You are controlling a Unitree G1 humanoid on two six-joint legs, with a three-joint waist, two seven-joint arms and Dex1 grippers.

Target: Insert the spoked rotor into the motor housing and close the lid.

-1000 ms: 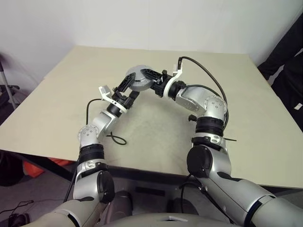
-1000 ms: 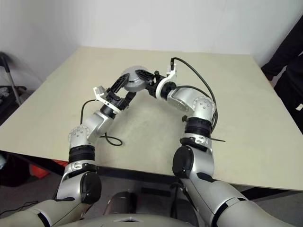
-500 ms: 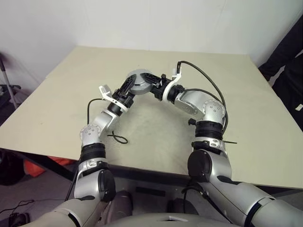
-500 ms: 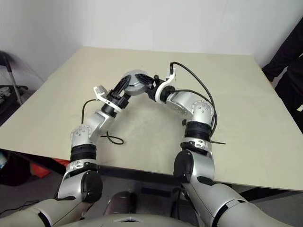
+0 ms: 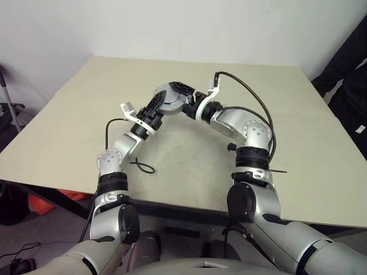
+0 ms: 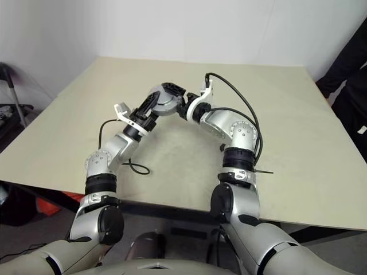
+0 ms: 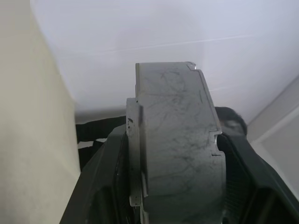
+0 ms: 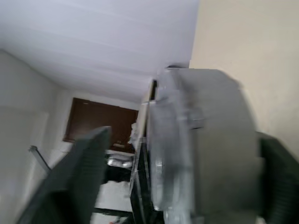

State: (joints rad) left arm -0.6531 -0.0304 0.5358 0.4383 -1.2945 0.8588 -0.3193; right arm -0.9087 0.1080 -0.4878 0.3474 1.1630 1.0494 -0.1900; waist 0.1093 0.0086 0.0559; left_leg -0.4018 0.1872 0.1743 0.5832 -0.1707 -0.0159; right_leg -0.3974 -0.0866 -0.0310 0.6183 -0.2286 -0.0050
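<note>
Left hand (image 5: 156, 106): black fingers (image 7: 100, 179) pinched on the edge of the motor housing (image 5: 168, 97), one on each side of the grey disc. Housing held in the air above the beige surface (image 5: 189, 154), between the two hands, clear of the top.

Right hand (image 5: 184, 98): fingers (image 8: 74, 179) spread wide on either side of the same housing; contact not discernible.

Head views: both arms meeting over mid-surface, housing tilted, round face turned up and toward the camera, black cable (image 5: 246, 94) arching off the right wrist, a second cable loop (image 5: 143, 167) lying on the surface near the left forearm.

Left wrist view: housing edge-on, scuffed grey rim with notches, flat faces pointing sideways between the fingers.

Right wrist view: housing edge-on and blurred, stepped rim visible.

Rotor and lid not distinguishable from the housing assembly.
</note>
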